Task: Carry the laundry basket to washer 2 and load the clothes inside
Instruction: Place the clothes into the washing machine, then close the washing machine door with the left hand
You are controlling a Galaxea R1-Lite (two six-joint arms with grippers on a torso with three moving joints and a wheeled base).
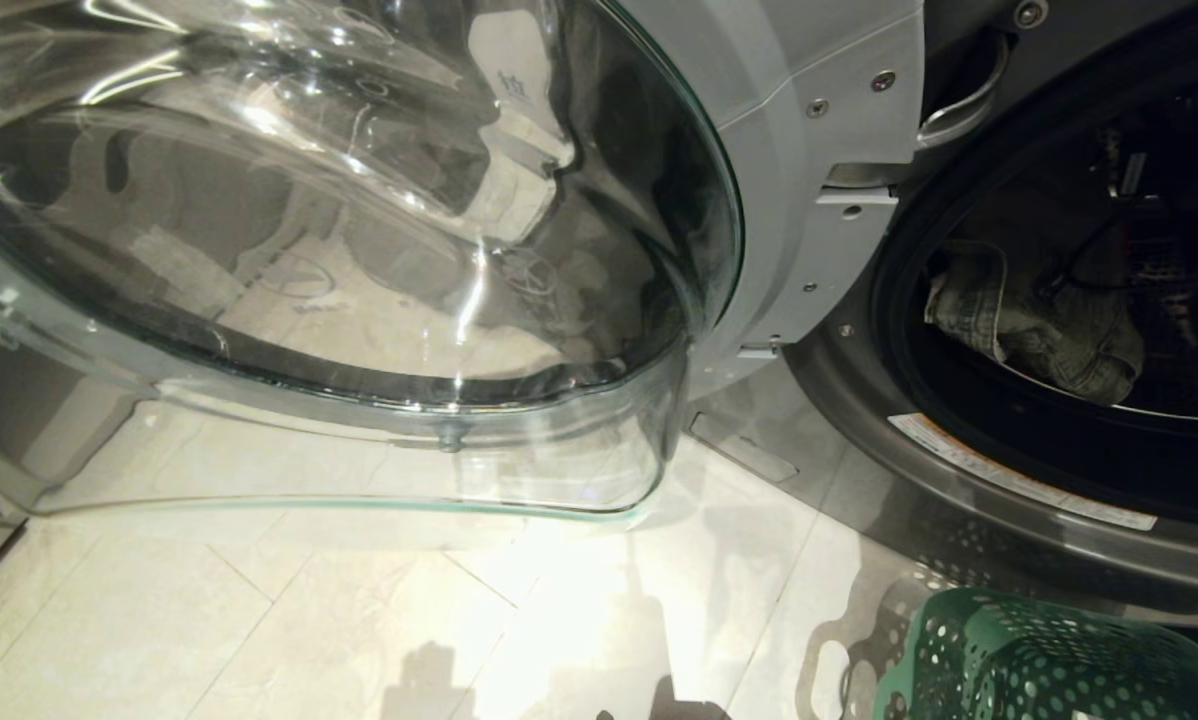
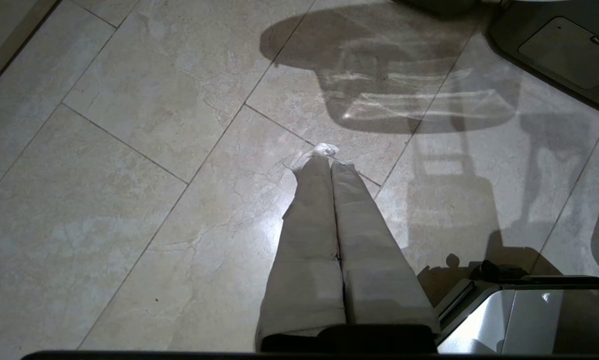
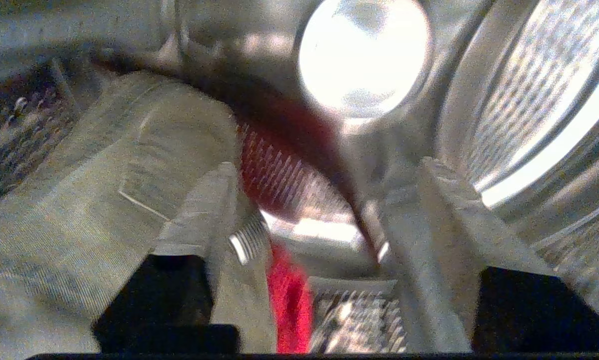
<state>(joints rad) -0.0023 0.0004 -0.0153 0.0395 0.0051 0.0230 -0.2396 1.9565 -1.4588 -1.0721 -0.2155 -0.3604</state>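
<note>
With its fingers spread and holding nothing, the right gripper [image 3: 324, 210] sits inside the washer drum [image 3: 504, 100], beside an olive garment [image 1: 1034, 325] and a red one [image 3: 289, 295] lying there. Loading appears underway; the green laundry basket [image 1: 1049, 660] stands on the floor below the opening, contents hidden. Left gripper [image 2: 329, 162] hangs clenched over the floor tiles [image 2: 129, 200], idle.

clothes [image 1: 1044, 325] lie in the drum [image 1: 1109, 250], door [image 1: 339, 250] to its left, basket [image 1: 1049, 660] before it.

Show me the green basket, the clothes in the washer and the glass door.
green basket [image 1: 1039, 660], head view, perforated side wall.
clothes [image 1: 1039, 325], head view, crumpled fabric's middle.
glass door [image 1: 359, 250], head view, bulging pane.
</note>
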